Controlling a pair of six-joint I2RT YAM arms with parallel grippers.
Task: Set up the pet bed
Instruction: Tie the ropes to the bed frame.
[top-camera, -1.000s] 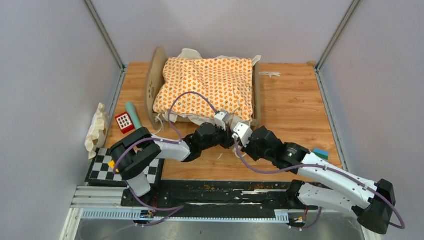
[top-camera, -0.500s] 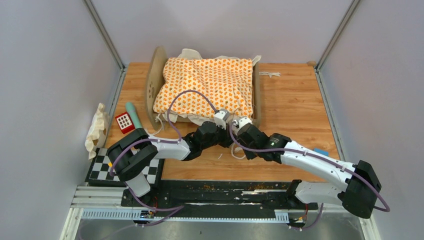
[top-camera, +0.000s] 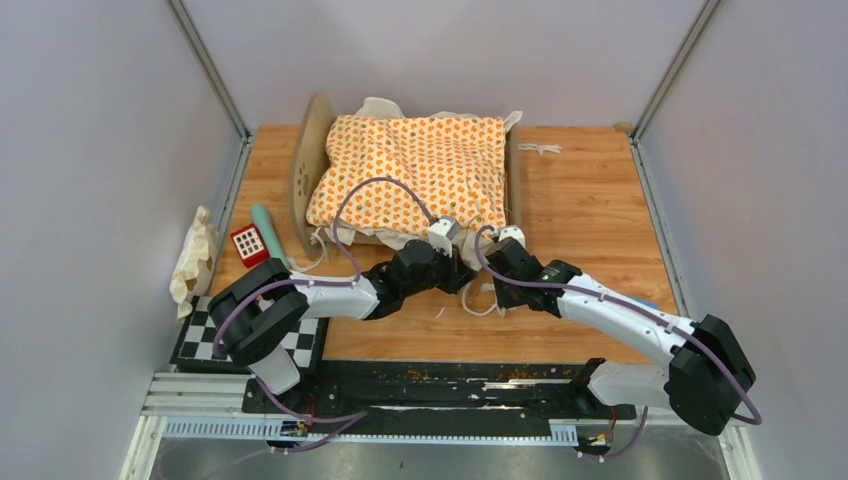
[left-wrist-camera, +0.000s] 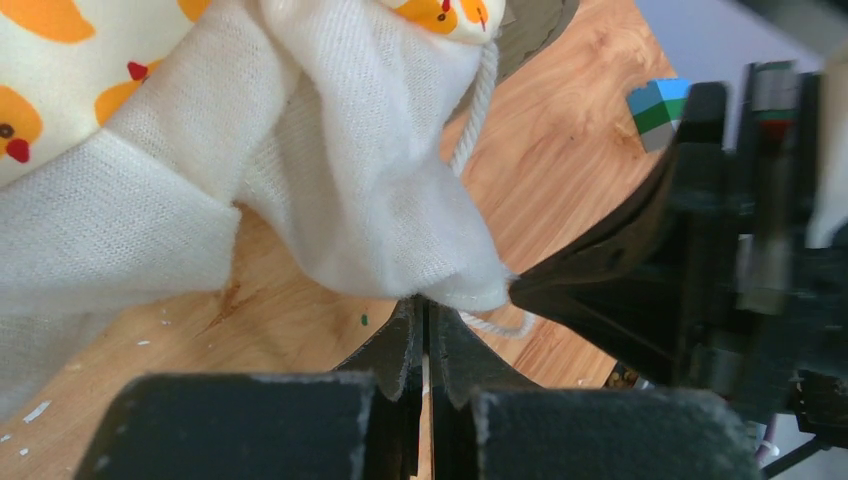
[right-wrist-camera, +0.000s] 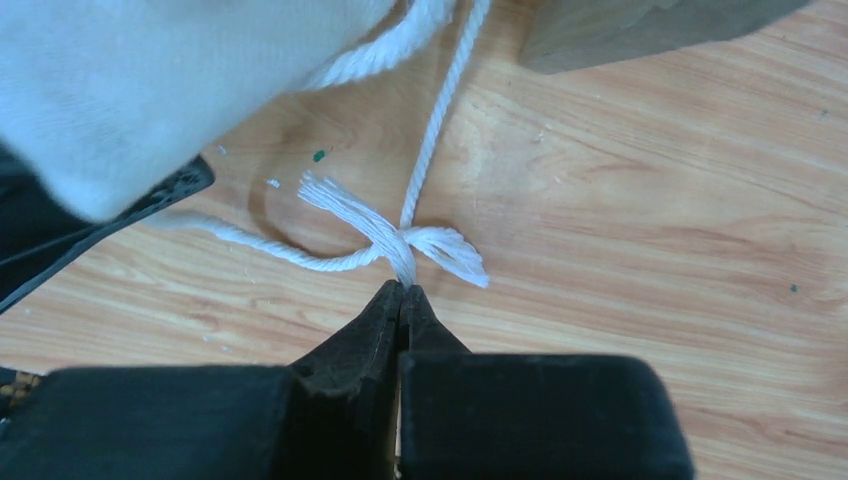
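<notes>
The pet bed (top-camera: 308, 165), a light-wood frame with rounded end boards, stands at the back centre under the orange-patterned cushion (top-camera: 415, 170). My left gripper (top-camera: 466, 272) is at the bed's near right corner. In the left wrist view it (left-wrist-camera: 424, 300) is shut on the tip of the cushion's cream edge (left-wrist-camera: 330, 170). My right gripper (top-camera: 482, 283) sits close beside it. In the right wrist view it (right-wrist-camera: 402, 286) is shut on the frayed white tie cord (right-wrist-camera: 432, 150) low over the wooden table. A corner of the bed's wood (right-wrist-camera: 640, 30) shows just beyond.
At the left lie a crumpled cream cloth (top-camera: 195, 255), a red-and-white block (top-camera: 247, 243) and a teal cylinder (top-camera: 268, 228). A checkerboard (top-camera: 205, 335) is under the left arm. A blue-green block (left-wrist-camera: 655, 105) sits to the right. The two grippers nearly touch.
My right arm has turned and lowered its gripper a little at the bed's near right corner beside the left gripper. The left gripper has barely moved.
</notes>
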